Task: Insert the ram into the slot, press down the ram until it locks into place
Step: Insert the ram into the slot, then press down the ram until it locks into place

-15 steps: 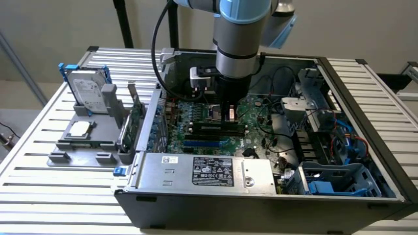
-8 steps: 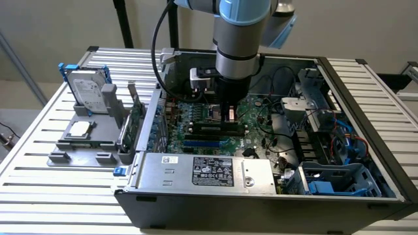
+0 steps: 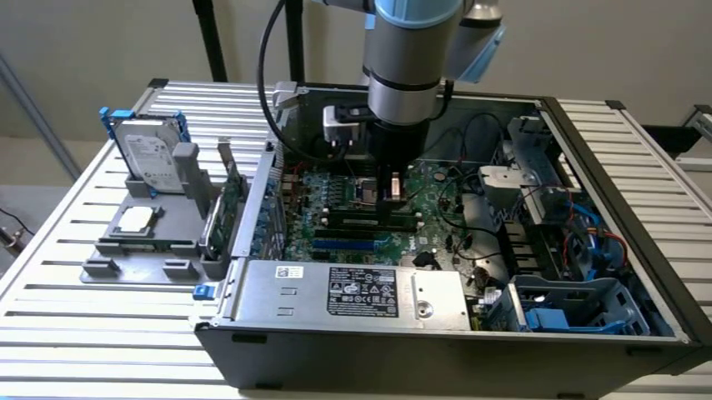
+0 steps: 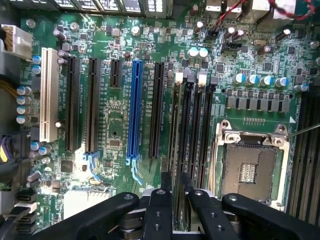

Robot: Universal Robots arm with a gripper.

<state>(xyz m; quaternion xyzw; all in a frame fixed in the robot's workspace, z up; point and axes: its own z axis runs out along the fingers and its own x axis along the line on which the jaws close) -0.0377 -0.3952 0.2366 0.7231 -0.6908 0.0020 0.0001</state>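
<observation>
Seen edge-on in the wrist view, the ram (image 4: 175,135) is a thin green stick standing upright along the outermost of the parallel black memory slots (image 4: 194,125), on the side nearer the blue slot. White end clips (image 4: 179,77) mark the slots' far ends. My gripper (image 4: 175,184) is part open around the ram's near end, one black finger (image 4: 166,186) on each side. In the exterior view the gripper (image 3: 389,198) reaches straight down into the open computer case, just above the memory slots (image 3: 362,221) on the big green motherboard (image 3: 333,187).
The square metal processor socket (image 4: 250,170) lies right beside the memory slots. On the other side are the blue slot (image 4: 134,110) and several black expansion slots (image 4: 72,100). The case holds a power supply (image 3: 345,292), a drive cage (image 3: 579,308) and loose cables (image 3: 468,242). A hard drive (image 3: 150,158) stands outside.
</observation>
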